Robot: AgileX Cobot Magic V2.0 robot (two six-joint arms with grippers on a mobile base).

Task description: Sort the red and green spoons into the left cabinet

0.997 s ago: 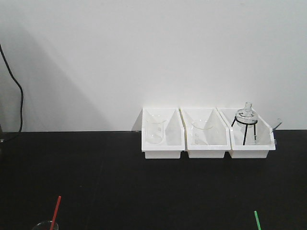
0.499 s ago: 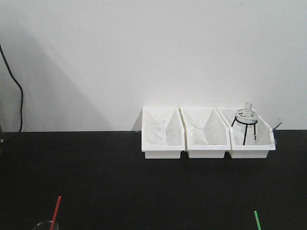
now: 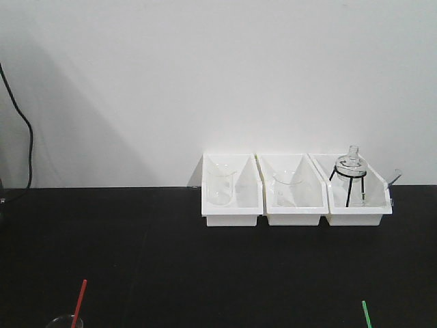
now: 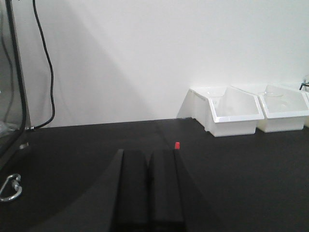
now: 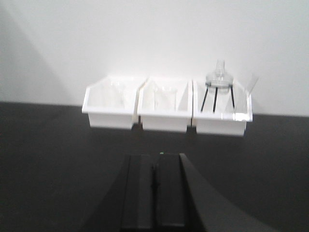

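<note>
1. Left wrist view: left gripper [image 4: 148, 153] has its fingers pressed together, only a thin seam between. The tip of the thin bright-red plastic spoon [image 4: 177, 144] shows just past one fingertip; gripped or not, cannot tell.
2. Front view: the red spoon leans at the black counter's [image 3: 205, 273] near left edge, beside a clear glass rim [image 3: 65, 319].
3. Thin bright-green plastic spoon [image 3: 366, 314] is at the near right edge.
4. Right gripper [image 5: 154, 157] is likewise closed, with a green speck at its fingertips; hold unclear.
5. Judgement: no grey cabinet identifiable, neither spoon shelved, so all sorting remains.
</note>
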